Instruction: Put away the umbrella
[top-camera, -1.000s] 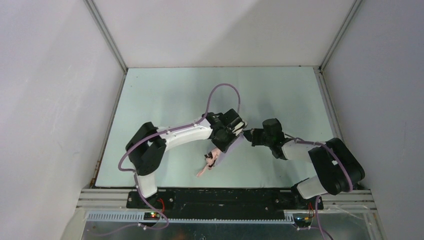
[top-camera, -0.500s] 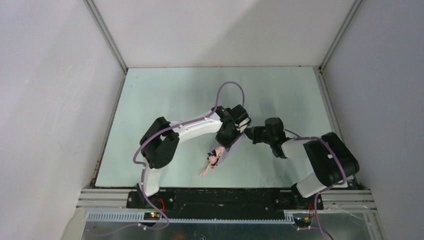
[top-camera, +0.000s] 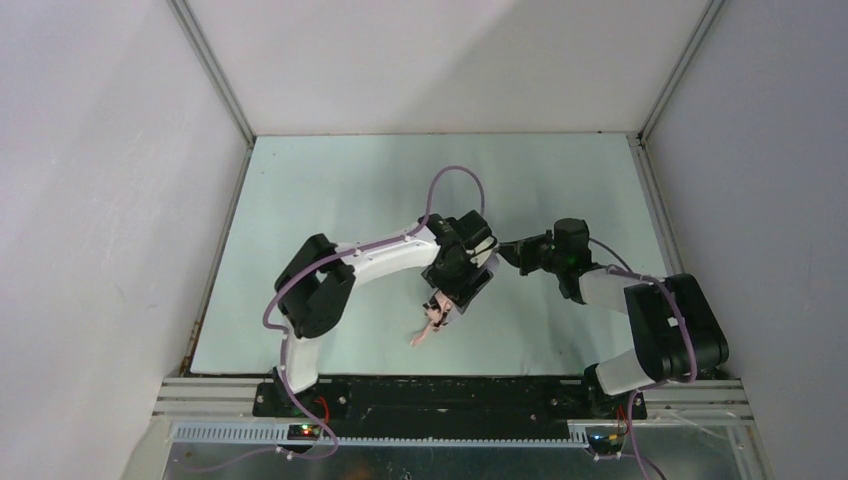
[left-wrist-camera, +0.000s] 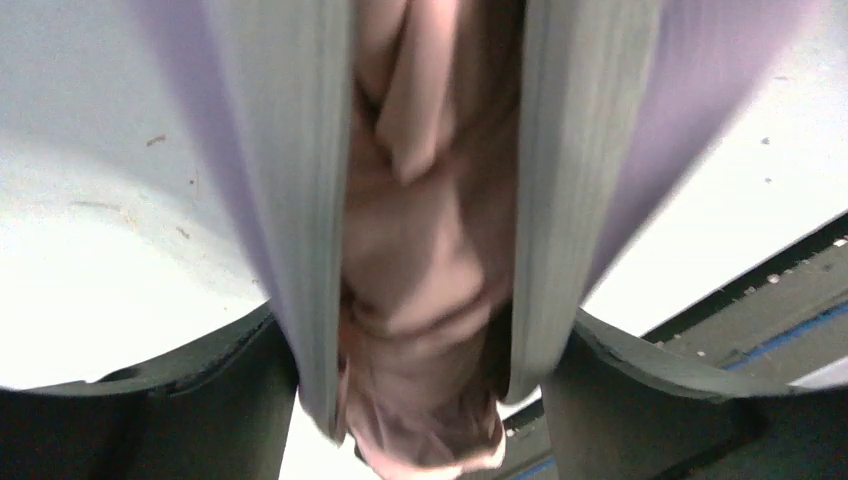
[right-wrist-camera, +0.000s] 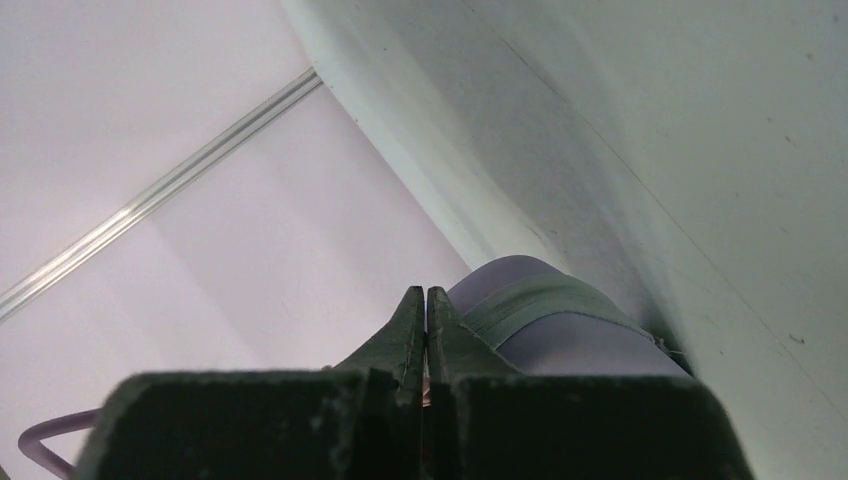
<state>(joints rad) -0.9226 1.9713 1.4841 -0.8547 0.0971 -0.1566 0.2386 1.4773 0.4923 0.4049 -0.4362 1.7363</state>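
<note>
Our left claw (left-wrist-camera: 432, 180) open around the crumpled pale pink fabric umbrella (top-camera: 430, 322), our right claw (right-wrist-camera: 426, 294) pressed closed.

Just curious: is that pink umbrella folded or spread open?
Folded: the umbrella is a bunched pink bundle between the left pincer's open fingers.

The left arm (top-camera: 380, 262) and right arm (top-camera: 610, 285) meet mid-frame, the umbrella (top-camera: 432, 322) below, barring the centre. The table (top-camera: 400, 170) is open across the upper frame, with walls (top-camera: 120, 200) hemming it.
</note>
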